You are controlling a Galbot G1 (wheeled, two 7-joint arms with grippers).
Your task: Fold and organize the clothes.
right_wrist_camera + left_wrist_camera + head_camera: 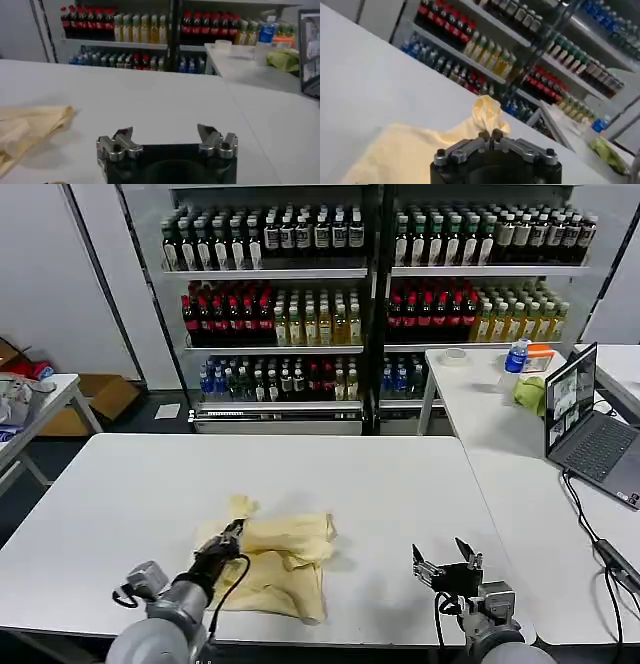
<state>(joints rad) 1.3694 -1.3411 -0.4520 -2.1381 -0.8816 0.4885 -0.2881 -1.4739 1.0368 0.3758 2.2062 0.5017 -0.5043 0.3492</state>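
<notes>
The clothes are one pale cream-yellow T-shirt [272, 559], lying crumpled and partly folded on the white table [130, 484], towards its front. My left gripper [233, 533] is at the shirt's left edge, shut, with a fold of the fabric pinched at its tips. In the left wrist view that fold [487, 112] rises in a peak just beyond the left gripper [490, 134]. My right gripper [447, 562] hovers open over bare table to the right of the shirt, holding nothing. The right wrist view shows the right gripper [166, 134] with the shirt's edge [30, 125] off to one side.
A second white table [520, 484] adjoins on the right and carries a laptop [590, 429], a yellow-green cloth lump [530, 394], a blue-capped bottle [516, 356] and a cable [590, 524]. Shelves of drink bottles [300, 314] stand behind. A side table [30, 409] with a fabric heap is at far left.
</notes>
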